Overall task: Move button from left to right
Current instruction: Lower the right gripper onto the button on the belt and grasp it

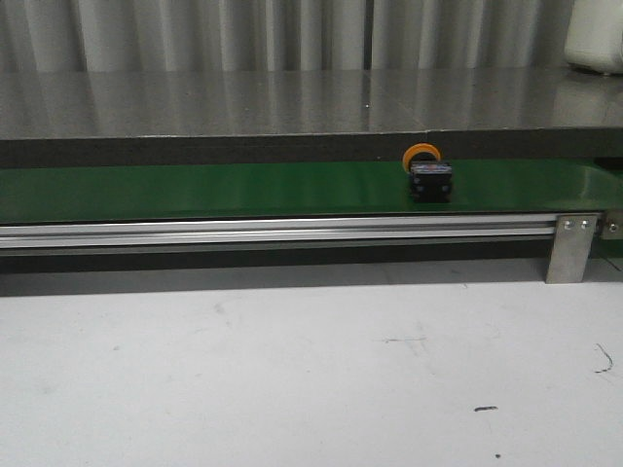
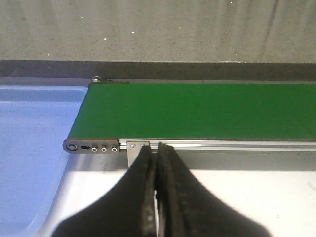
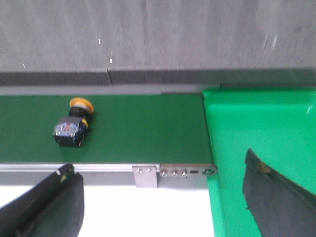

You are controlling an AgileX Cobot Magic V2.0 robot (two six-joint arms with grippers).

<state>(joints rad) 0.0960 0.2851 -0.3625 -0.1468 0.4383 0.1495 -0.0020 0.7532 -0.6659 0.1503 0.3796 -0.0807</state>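
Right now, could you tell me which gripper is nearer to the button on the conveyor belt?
Right. The right gripper is open near the button, which shows in its wrist view. The left gripper is shut at the belt's other end; no button shows there.

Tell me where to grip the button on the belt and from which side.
Grip the button by its black boxy body, coming from above. It lies on its side on the green belt, so the flat body faces likely hold better than the round orange cap.

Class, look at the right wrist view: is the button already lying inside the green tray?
No. The button lies on the green conveyor belt, clearly apart from the green tray beyond the belt's end.
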